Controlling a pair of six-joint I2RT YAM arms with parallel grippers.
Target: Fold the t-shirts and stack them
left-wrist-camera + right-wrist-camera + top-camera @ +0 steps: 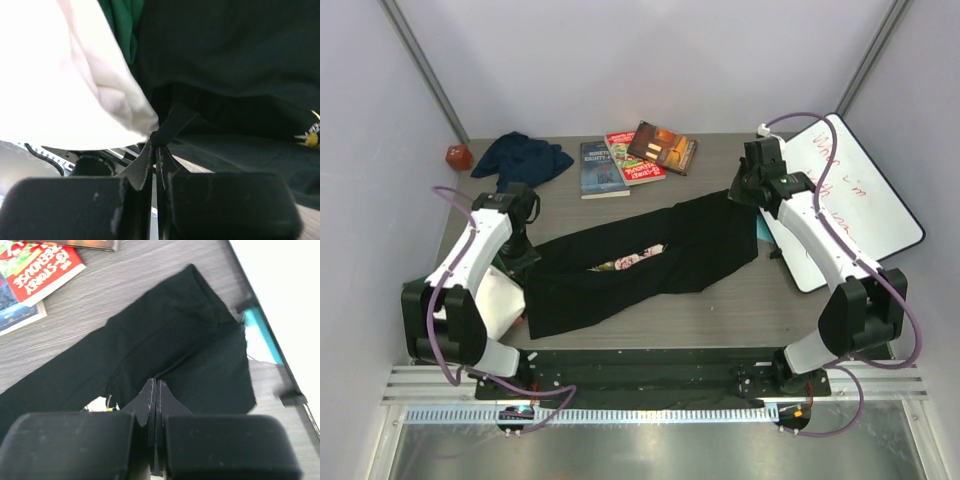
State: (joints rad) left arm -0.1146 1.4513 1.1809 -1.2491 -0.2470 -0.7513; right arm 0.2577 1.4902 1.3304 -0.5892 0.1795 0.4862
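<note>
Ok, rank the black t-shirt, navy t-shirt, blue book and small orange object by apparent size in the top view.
1. black t-shirt, by far the largest
2. navy t-shirt
3. blue book, only slightly smaller
4. orange object

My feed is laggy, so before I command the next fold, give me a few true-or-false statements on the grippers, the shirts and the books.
1. The left gripper is shut on a fold of the black t-shirt. True.
2. The navy t-shirt is folded and stacked on the black t-shirt. False: it lies crumpled at the far left, apart from it.
3. Three books lie beyond the black t-shirt. True.
4. The right gripper has its jaws wide open. False: they are shut, over the black t-shirt's right end.
5. The white t-shirt lies on the right side of the scene. False: it lies beside the left gripper, next to a green t-shirt.
</note>
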